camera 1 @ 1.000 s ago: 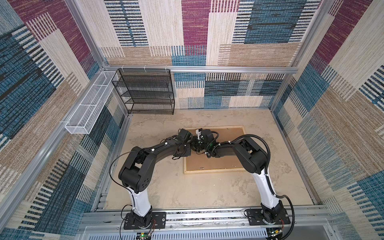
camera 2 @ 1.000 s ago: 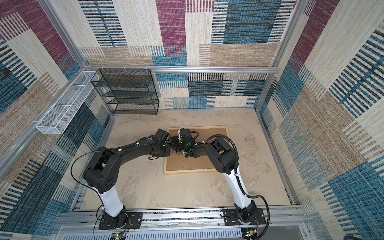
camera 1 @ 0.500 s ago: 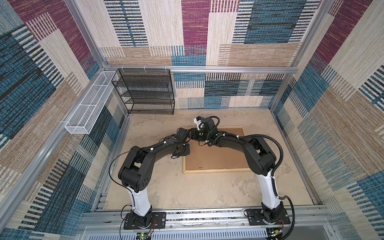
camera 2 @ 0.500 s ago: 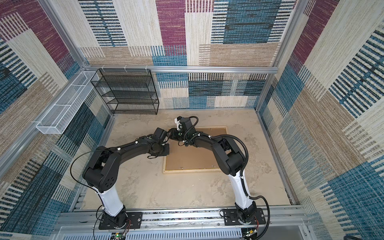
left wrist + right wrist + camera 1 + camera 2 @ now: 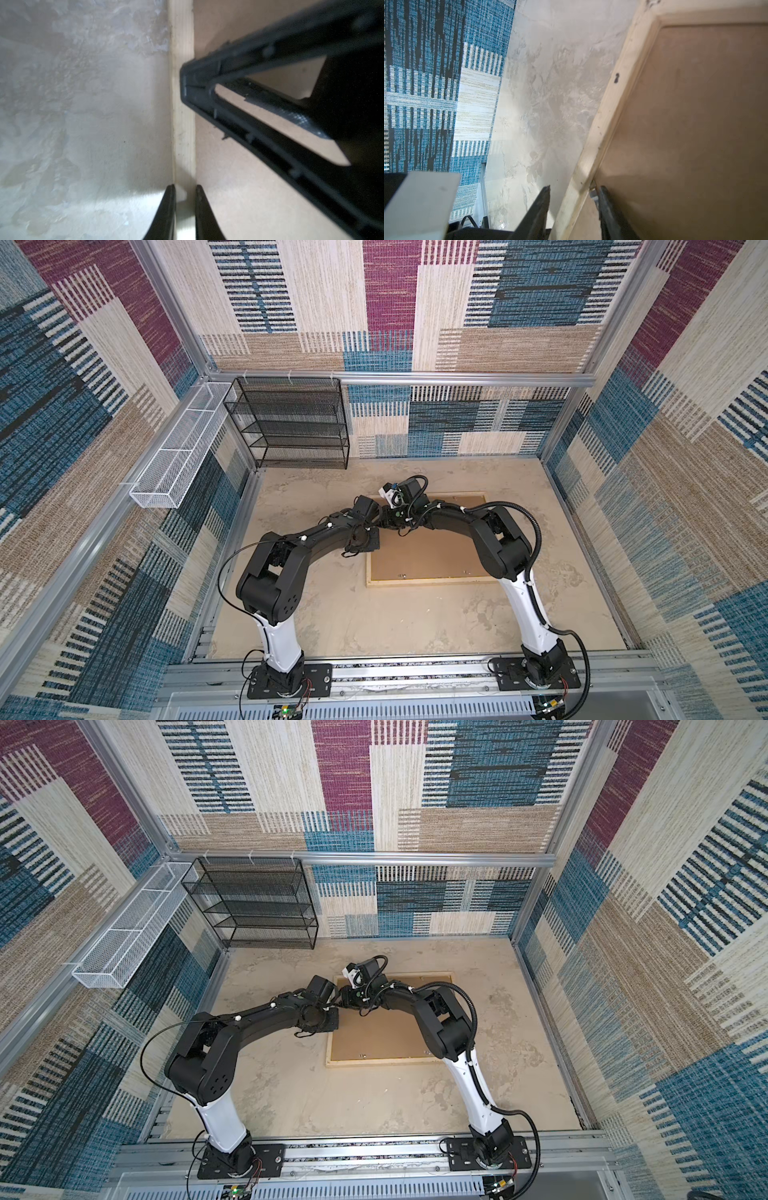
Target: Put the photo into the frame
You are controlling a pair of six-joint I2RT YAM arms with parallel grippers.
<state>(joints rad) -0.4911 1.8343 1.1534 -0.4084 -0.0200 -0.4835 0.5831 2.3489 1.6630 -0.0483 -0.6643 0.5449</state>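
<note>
Clamping the nine-o'clock rail of the frame (image 5: 428,582), left tool (image 5: 185,187) grips; right tool (image 5: 574,188) straddles it, released. Backing board (image 5: 432,556) fitted, photo unseen.

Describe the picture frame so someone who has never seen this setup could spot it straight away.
Find the beige floor of the fabric-walled cell, in front of the black mesh shelf at the back. The frame lies flat near the floor's middle. It is the only flat rectangle there: a thin pale wood rim around a plain brown board, no picture showing.
</note>
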